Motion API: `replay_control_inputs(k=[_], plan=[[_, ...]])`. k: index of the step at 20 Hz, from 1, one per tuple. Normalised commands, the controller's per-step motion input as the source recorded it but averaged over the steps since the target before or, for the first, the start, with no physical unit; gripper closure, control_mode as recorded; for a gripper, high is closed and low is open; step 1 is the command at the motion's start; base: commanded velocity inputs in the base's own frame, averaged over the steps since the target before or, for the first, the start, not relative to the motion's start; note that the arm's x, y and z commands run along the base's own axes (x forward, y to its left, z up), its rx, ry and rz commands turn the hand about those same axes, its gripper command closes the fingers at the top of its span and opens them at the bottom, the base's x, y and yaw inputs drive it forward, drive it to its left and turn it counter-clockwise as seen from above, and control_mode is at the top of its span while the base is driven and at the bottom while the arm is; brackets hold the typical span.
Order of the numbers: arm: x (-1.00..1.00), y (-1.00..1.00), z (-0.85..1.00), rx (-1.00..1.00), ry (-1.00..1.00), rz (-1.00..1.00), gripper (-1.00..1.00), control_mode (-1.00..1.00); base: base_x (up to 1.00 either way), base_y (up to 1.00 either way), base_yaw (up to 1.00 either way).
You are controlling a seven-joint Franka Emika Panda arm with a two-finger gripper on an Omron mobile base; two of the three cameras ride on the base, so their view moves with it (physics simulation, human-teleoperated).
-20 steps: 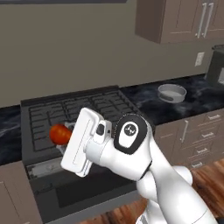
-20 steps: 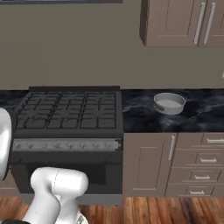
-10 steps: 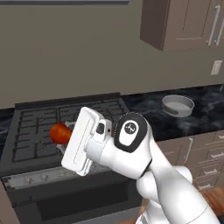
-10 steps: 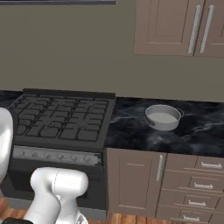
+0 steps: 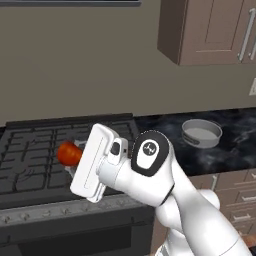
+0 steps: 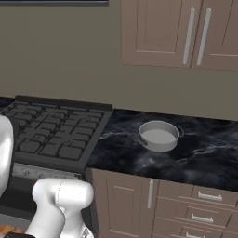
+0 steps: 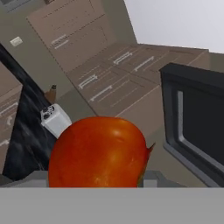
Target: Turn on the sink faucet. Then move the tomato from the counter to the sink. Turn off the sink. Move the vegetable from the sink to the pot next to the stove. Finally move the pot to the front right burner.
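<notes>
1. Left base view: the gripper (image 5: 75,160) is raised over the stove (image 5: 35,155) and pinches the tomato (image 5: 68,153), which peeks out red-orange to the left of the white hand. The fingers themselves are partly hidden behind the hand. The grey pot (image 5: 201,133) sits on the black marble counter (image 5: 165,130) to the right of the stove. Against the pictures of a second ago, the whole scene has slid: the pot lay higher up and smaller, and now it is lower and larger. That reads as the base driving, not as the pot moving; the arm's pose in the picture is unchanged.

2. Right base view: the pot (image 6: 159,135) stands on the counter (image 6: 204,148) beside the stove (image 6: 51,137), empty so far as one can see. It has drifted leftward and grown, so the base is closing on it.

3. Hand view: the tomato (image 7: 98,151) sits low and close, probably between the finger tips, though those are hard to make out.

4. Judgement: the sink steps look finished, and the tomato is being carried toward the pot; dropping it in comes next, then the front right burner.
</notes>
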Motion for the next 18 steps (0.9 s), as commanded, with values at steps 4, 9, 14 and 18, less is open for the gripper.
replay_control_inputs(k=[4, 9, 14, 18], plan=[[0.00, 0.00, 0.00, 0.00, 0.00, 0.00, 1.00, 1.00, 0.45, -0.45, 0.20], [0.00, 0.00, 0.00, 0.00, 0.00, 0.00, 1.00, 1.00, 0.20, -0.07, 0.04], [0.00, 0.00, 0.00, 0.00, 0.00, 0.00, 1.00, 1.00, 0.01, 0.00, 0.00], [0.00, 0.00, 0.00, 0.00, 0.00, 0.00, 1.00, -1.00, 0.00, 0.00, 0.01]])
